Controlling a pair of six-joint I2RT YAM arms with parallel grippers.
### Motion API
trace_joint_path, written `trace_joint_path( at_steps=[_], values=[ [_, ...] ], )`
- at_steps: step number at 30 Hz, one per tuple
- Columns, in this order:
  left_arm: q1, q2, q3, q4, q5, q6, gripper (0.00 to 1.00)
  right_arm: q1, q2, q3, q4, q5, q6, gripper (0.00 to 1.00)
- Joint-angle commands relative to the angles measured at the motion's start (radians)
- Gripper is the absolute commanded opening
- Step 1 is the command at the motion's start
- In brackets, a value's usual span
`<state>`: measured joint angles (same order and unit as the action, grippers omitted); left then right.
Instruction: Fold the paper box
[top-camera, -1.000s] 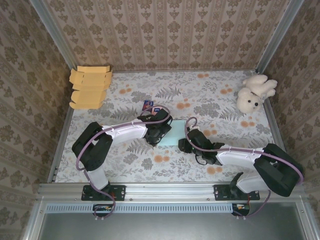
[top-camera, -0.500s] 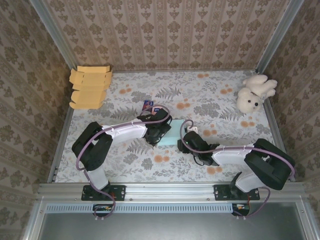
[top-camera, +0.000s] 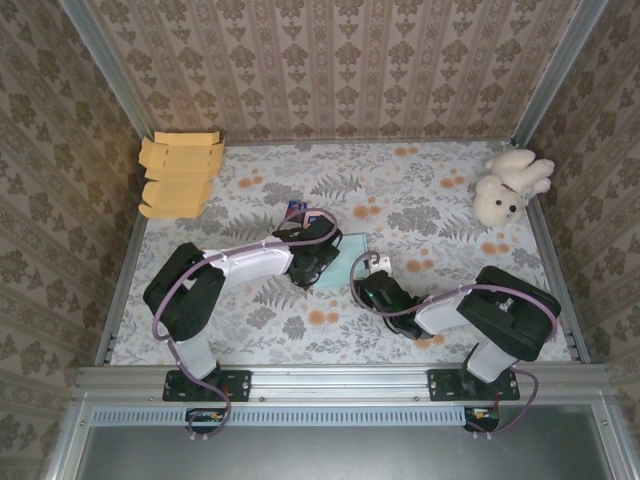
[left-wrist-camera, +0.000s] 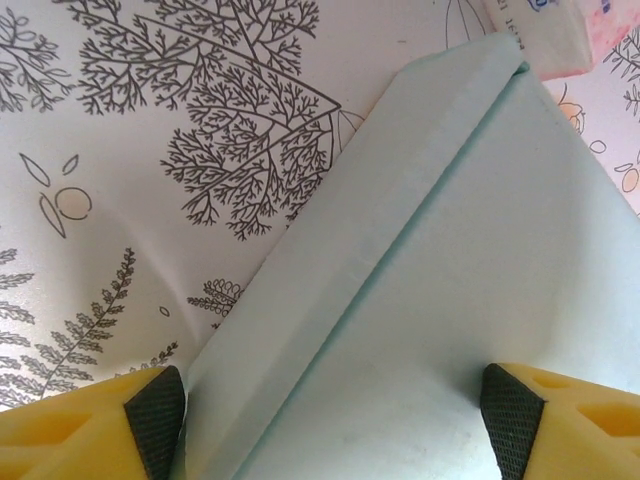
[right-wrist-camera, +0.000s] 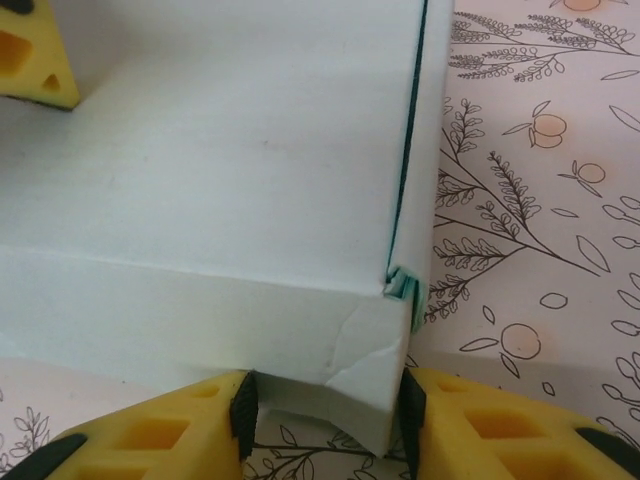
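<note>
Within 1 second our right arm has swung closer, and the right gripper (right-wrist-camera: 325, 410) now stands part open around the crumpled corner of the paper box (right-wrist-camera: 220, 180). The left gripper (left-wrist-camera: 330, 425) stands wide apart, the box panel between its jaws. We judge a fold is starting.

overhead wide; wrists close on box (right-wrist-camera: 230, 190)

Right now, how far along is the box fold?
Done: the paper box already looks box-shaped, its side wall folded along a crease. At hand: right jaws stand part open at its crumpled corner; left jaws stand open over it. Left: a small tab pokes out at that corner, untucked.
</note>
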<state>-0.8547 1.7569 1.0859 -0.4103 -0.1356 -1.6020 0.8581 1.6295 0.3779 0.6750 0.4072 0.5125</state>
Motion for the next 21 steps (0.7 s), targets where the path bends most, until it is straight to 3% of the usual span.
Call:
trace_joint_path(
  at_steps=[1, 10, 16, 21],
  values=[
    [-0.003, 0.049, -0.028, -0.061, 0.020, -0.011, 0.80, 0.015, 0.072, -0.006, 0.053, 0.017, -0.057, 0.47],
    [0.003, 0.043, -0.038, -0.061, 0.019, -0.006, 0.80, 0.017, 0.145, 0.001, 0.099, 0.171, -0.062, 0.51],
    [0.008, 0.042, -0.041, -0.062, 0.018, -0.004, 0.80, 0.018, 0.131, 0.039, 0.023, 0.147, -0.097, 0.56],
    [0.012, 0.040, -0.048, -0.061, 0.017, -0.006, 0.79, 0.016, 0.020, 0.027, -0.080, 0.081, -0.046, 0.58]
  ],
)
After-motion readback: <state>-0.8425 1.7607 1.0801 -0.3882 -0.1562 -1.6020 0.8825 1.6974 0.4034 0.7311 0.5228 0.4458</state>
